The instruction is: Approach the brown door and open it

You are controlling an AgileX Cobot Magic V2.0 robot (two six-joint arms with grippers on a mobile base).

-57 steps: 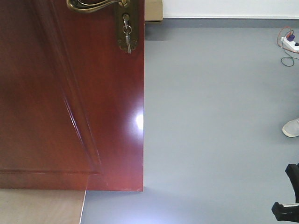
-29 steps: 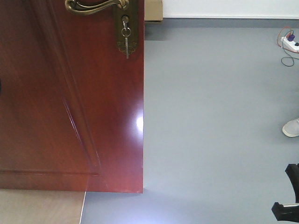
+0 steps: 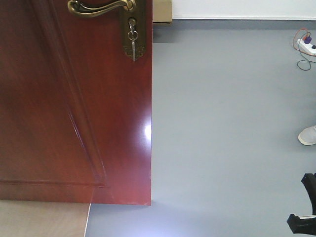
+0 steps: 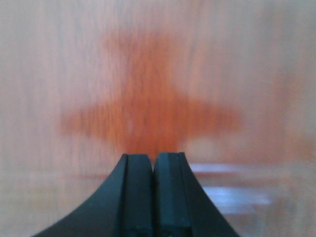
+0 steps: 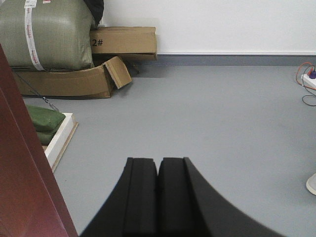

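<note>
Reddish-brown and glossy, the brown door (image 3: 74, 108) was seen filling the left half of the front view, its free edge standing against open grey floor (image 3: 227, 128). At its top, the brass lever handle (image 3: 101, 7) and a key (image 3: 133, 42) hanging in the keyhole were picked out. The left gripper (image 4: 153, 195) was held close to the door face, fingers pressed together on nothing, seemingly so the panel could be pushed rather than grasped. The right gripper (image 5: 158, 197) was likewise shut and empty, pointed past the door edge (image 5: 29, 187) into the room. Beyond, cardboard boxes (image 5: 98, 59) and a bulky green sack (image 5: 47, 34) were noted by the wall, well apart from the door. A power strip (image 3: 308, 47) and a shoe (image 3: 307, 135) were spotted at the right, a black stand (image 3: 303, 217) lower down. Nothing was seen blocking the swing.
</note>
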